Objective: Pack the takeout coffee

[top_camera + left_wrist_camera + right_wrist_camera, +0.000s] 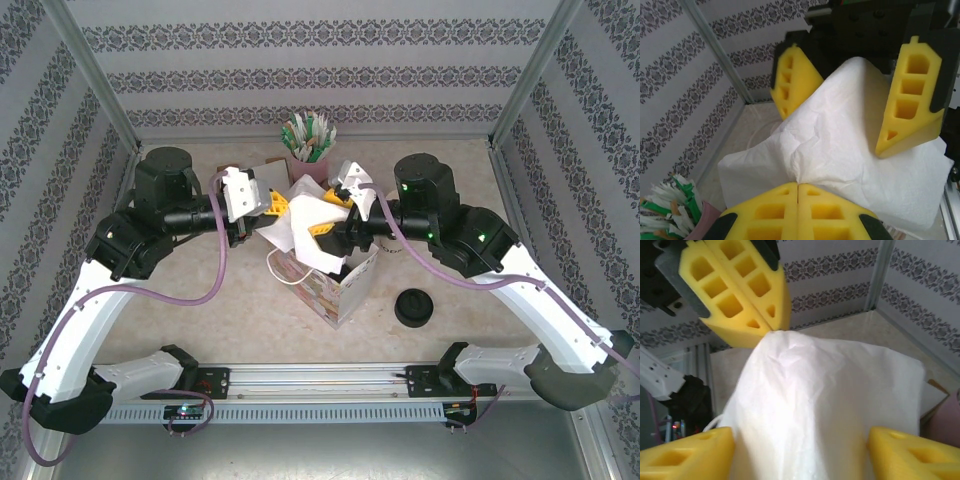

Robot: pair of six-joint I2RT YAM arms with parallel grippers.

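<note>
Patterned wallpaper is lining the walls around a beige table [255, 320]. On the left, the left claw [274, 206] is reaching toward the middle. Its yellow fingers [770, 215] are pressed together, pinching a bunched peak of a white napkin [298, 228]. That napkin is hanging crumpled from the pinch and draping over the mouth of a paper bag [345, 292], which is standing upright at mid-table. Behind them, a pink cup [314, 154] of green-and-white packets is standing by the back wall.

The right claw [330, 214] is facing the left one across the napkin, with its fingers spread wide and the sheet lying between them. Whether the takeout coffee is sitting inside the bag cannot be told, as the napkin is hiding the opening.

Right of the bag, well apart from both claws, a squat black round thing [414, 307] is resting on the table. Its flat face is pointing up and its axis is upright. Whether it is lids or a lidded cup cannot be told.
</note>
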